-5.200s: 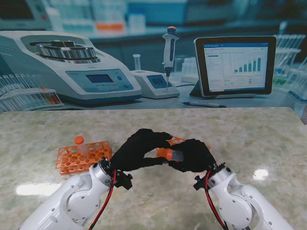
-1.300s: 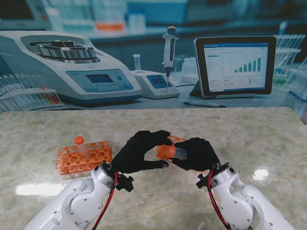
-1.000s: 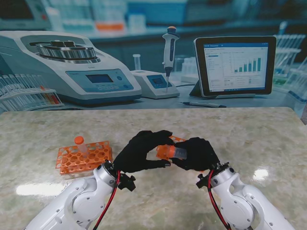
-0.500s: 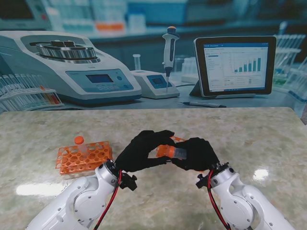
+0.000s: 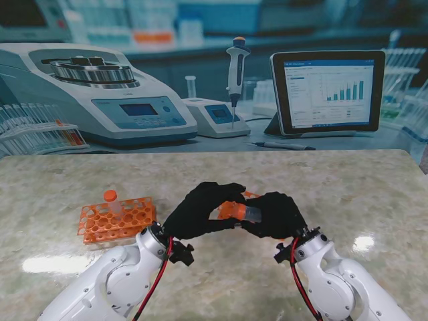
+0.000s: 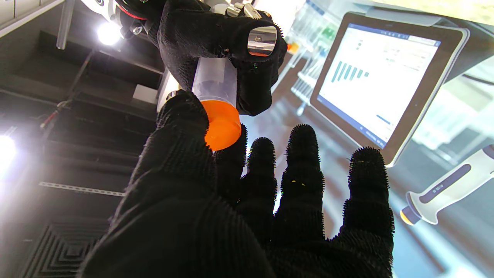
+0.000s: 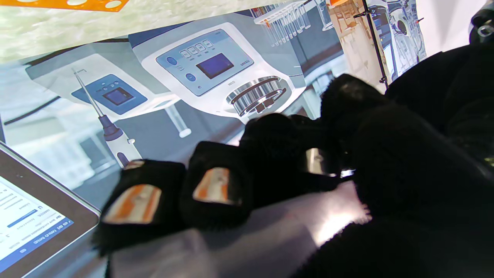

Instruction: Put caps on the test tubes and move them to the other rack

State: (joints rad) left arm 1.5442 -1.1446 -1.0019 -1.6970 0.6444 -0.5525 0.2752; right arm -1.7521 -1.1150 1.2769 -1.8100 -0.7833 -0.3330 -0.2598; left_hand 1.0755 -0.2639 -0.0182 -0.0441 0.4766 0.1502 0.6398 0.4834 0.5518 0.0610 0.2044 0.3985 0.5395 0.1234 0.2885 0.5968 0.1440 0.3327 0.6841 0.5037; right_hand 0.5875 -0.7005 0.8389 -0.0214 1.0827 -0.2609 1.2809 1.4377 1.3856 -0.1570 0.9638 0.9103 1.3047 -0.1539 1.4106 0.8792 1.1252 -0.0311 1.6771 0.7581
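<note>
Right robot hand [image 5: 273,215] grips the tube [image 5: 246,213] lying level, cap [image 5: 229,211] toward my left robot hand [image 5: 199,211], whose thumb and forefinger stand open around it.

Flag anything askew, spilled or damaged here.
Nothing stands out. The right hand holds the tube sideways while the left hand is part open around its orange cap; no spill shows. One capped tube stands upright in the left rack.

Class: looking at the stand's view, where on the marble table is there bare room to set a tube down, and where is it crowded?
Bare marble lies right of the right hand, and between the racks and the table's far edge. Crowded: the left rack and both hands, left hand included, meeting around the test tube.
</note>
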